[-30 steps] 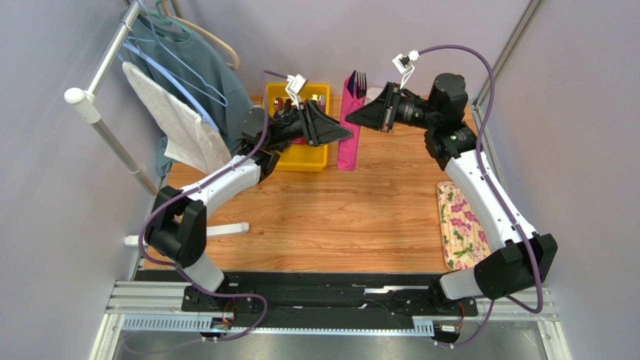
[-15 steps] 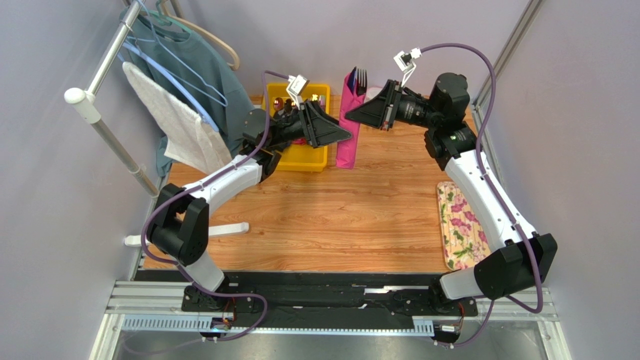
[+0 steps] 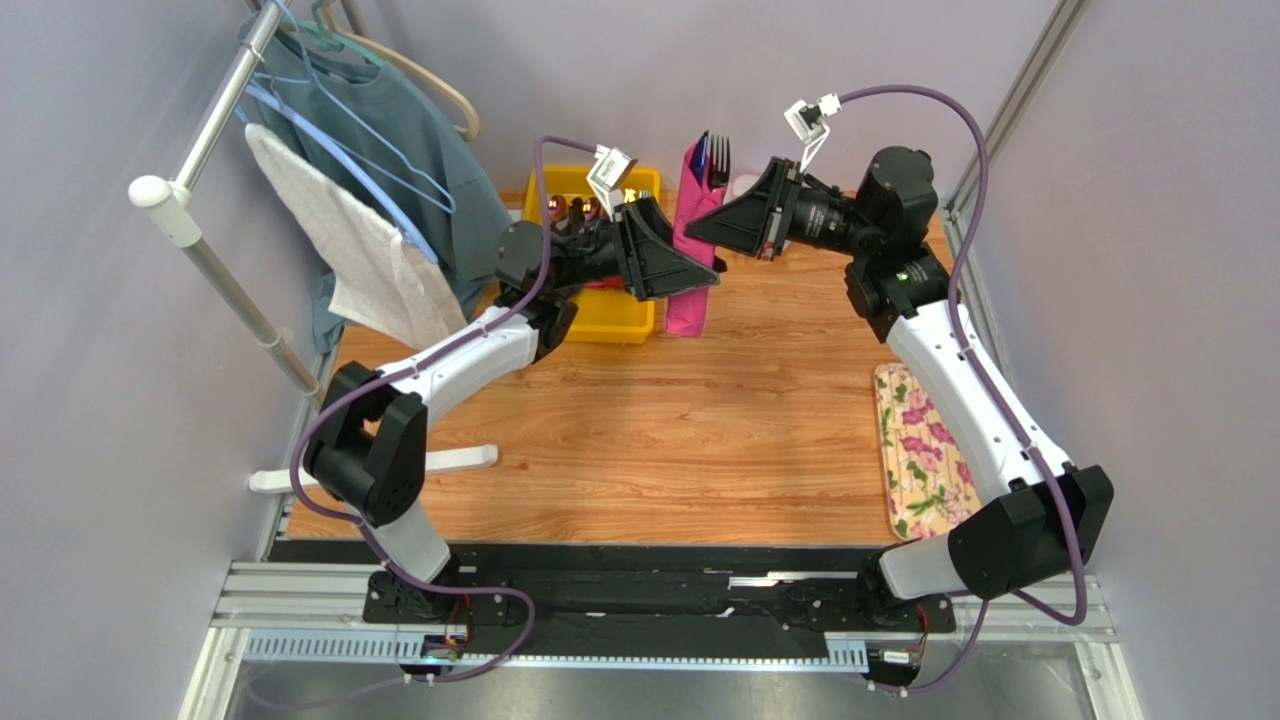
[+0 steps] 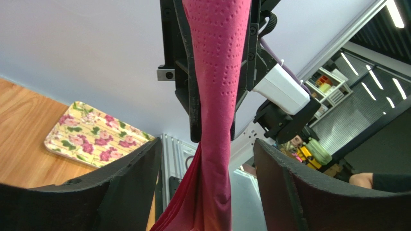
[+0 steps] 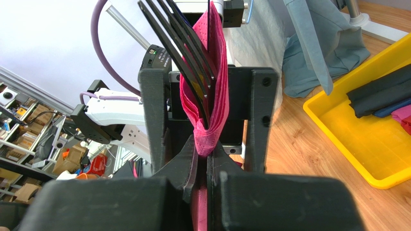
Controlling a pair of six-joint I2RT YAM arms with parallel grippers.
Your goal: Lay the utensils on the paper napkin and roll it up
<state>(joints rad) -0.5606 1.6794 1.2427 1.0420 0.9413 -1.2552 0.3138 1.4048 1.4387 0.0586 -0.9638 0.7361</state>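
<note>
right wrist: fork (image 5: 192, 72) in napkin (image 5: 219, 77) (magenta)

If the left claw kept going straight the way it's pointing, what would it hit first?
Most likely the paper napkin, which hangs in line between the open fingers of the left gripper. Right behind it is the right gripper, pinching that napkin. The depth between them is unclear.

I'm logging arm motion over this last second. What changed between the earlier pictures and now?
The left gripper moved right and a little farther from the bases, so its open fingers now sit on either side of the pink napkin. Nothing was grabbed or released. The right gripper stayed shut on the napkin, with the fork still inside it.
</note>
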